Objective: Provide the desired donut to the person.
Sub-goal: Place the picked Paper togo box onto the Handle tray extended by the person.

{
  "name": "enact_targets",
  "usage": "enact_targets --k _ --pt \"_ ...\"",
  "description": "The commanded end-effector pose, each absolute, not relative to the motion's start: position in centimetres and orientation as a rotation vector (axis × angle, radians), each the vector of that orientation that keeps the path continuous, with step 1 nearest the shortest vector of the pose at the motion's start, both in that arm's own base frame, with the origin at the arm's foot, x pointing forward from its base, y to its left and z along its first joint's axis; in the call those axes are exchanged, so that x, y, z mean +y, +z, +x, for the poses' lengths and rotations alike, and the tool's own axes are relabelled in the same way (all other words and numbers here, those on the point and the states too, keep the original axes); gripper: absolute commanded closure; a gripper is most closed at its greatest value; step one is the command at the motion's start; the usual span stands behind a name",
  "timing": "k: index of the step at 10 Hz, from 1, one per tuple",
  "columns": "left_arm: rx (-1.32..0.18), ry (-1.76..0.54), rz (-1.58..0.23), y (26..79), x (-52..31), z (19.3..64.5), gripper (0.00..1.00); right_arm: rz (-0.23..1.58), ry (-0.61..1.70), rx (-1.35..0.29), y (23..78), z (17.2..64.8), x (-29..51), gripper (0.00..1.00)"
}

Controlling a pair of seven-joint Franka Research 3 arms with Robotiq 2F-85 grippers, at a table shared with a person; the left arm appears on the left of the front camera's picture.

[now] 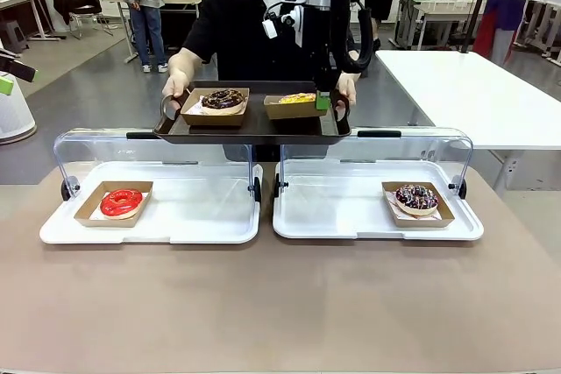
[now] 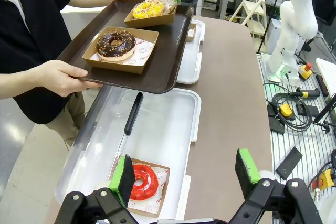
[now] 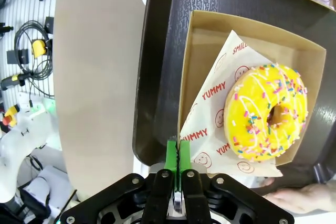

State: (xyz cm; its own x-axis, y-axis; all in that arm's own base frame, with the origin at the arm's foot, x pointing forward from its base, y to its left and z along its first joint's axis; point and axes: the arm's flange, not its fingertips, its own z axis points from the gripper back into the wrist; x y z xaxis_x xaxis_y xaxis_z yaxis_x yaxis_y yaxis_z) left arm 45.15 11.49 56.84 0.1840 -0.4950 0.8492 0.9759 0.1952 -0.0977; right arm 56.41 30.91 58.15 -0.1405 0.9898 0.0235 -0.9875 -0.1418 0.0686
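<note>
Behind the brown table (image 1: 280,313), a person (image 1: 254,24) holds a dark tray (image 1: 254,126). The yellow donut (image 3: 268,111) sits in its box on that tray; the right gripper (image 3: 178,153), fingers pinched together, clamps the box's edge. The left gripper (image 2: 185,174) gapes empty, well back from the tray.

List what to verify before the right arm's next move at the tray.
1. Yellow donut box resting on the brown tray: ok.
2. Person's hands holding the tray at both ends: ok.
3. Robot's right hand shut on the box's wall: ok.
4. Yellow donut seated inside its box: ok.
5. Robot's left hand open, apart from the tray, to the left of the red donut: ok.
</note>
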Motion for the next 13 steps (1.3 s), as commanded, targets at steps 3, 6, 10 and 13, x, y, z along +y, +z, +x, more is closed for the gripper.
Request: enact_targets --k 3,6,10,13 --pt "-0.782 -1.185 -0.77 56.95 11.48 44.95 0.0 0.084 1.703 0.071 59.16 57.24 31.59 0.97" --pt "-0.782 -1.185 -0.77 56.95 11.48 44.95 0.0 0.087 1.715 0.074 59.24 57.23 31.56 0.0" --pt "-0.782 -1.185 -0.77 56.95 11.48 44.95 0.0 0.09 1.715 0.073 59.21 57.31 31.34 0.04" --pt "-0.782 -1.185 -0.77 56.95 11.48 44.95 0.0 0.098 1.717 0.071 59.18 57.25 31.15 0.0"
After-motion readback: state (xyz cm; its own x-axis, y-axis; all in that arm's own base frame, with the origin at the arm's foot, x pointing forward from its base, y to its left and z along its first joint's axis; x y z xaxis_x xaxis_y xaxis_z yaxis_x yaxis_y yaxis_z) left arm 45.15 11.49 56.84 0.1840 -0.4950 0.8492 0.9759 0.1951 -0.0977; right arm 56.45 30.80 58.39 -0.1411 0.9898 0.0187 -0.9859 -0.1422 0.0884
